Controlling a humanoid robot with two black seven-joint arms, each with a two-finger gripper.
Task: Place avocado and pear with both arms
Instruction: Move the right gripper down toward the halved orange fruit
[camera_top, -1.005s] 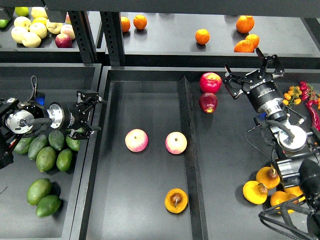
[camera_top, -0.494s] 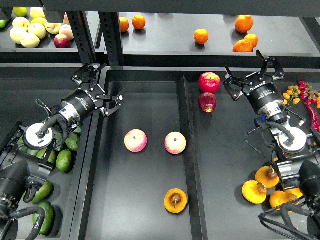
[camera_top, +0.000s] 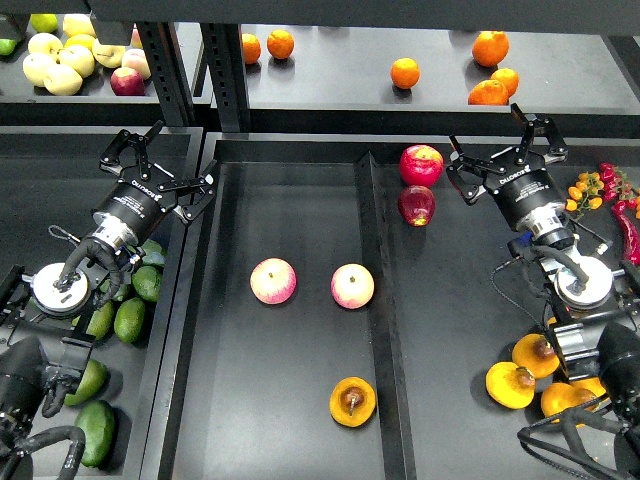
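Observation:
Several dark green avocados (camera_top: 128, 318) lie in the left tray, partly hidden under my left arm. One pear (camera_top: 352, 401) lies at the front of the middle tray, and more pears (camera_top: 510, 385) lie at the front right beside my right arm. My left gripper (camera_top: 160, 160) is open and empty, up over the back right of the left tray, well behind the avocados. My right gripper (camera_top: 497, 148) is open and empty over the back of the right tray, far from the pears.
Two pink-yellow apples (camera_top: 273, 280) (camera_top: 352, 286) lie mid-tray. Two red apples (camera_top: 421, 164) (camera_top: 416, 204) lie just left of my right gripper. Oranges (camera_top: 404, 72) and pale apples (camera_top: 55, 62) sit on the back shelf. Chillies (camera_top: 610, 185) lie at far right. A ridge (camera_top: 372, 230) divides the middle and right trays.
My left gripper rose empty from just above the avocados, swung toward the middle tray's edge, then moved back left over the left tray. My right arm has hardly moved.

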